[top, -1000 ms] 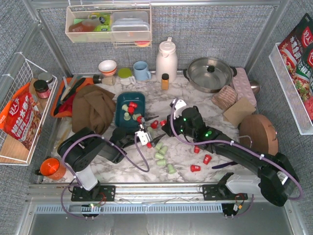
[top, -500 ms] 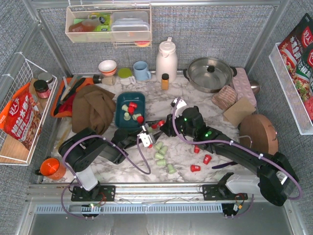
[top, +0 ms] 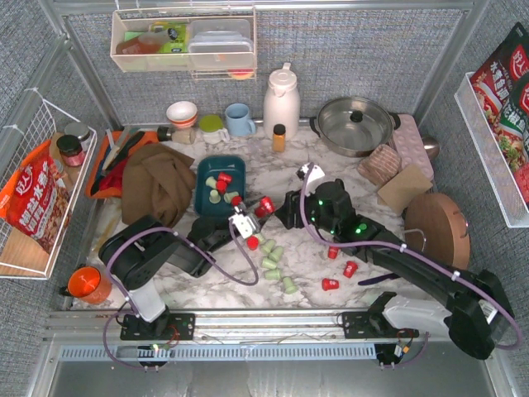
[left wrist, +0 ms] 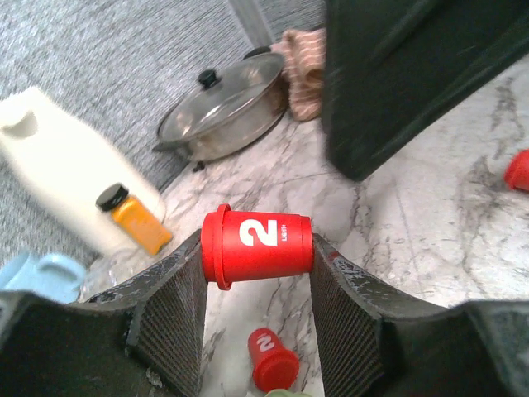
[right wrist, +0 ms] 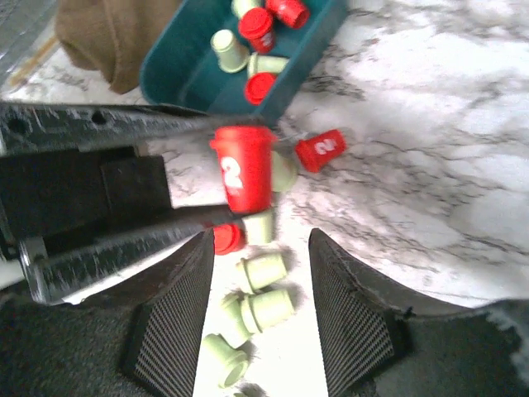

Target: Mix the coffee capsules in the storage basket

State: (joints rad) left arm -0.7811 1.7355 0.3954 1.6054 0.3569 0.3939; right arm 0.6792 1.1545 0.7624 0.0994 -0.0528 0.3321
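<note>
Enclosing marble table (top: 273,172) and loose capsules (top: 270,263), grey walls (top: 355,58)

Some capsules (top: 270,263) lie inside the basket (top: 202,187), others right of it.

Red coffee capsules (left wrist: 256,246): bright red, white "2" on the side.
Green coffee capsules (top: 270,263): pale mint, plain.
Storage basket (top: 234,165): dark teal, plain.
Table (top: 273,169): white marble pattern, grey veins.
Left gripper finger pads (left wrist: 173,322): black, fine grid texture.
Cloth (top: 157,186): brown.
Jug (top: 281,99): white.
Small bottle (top: 279,138): amber, black cap.
</note>
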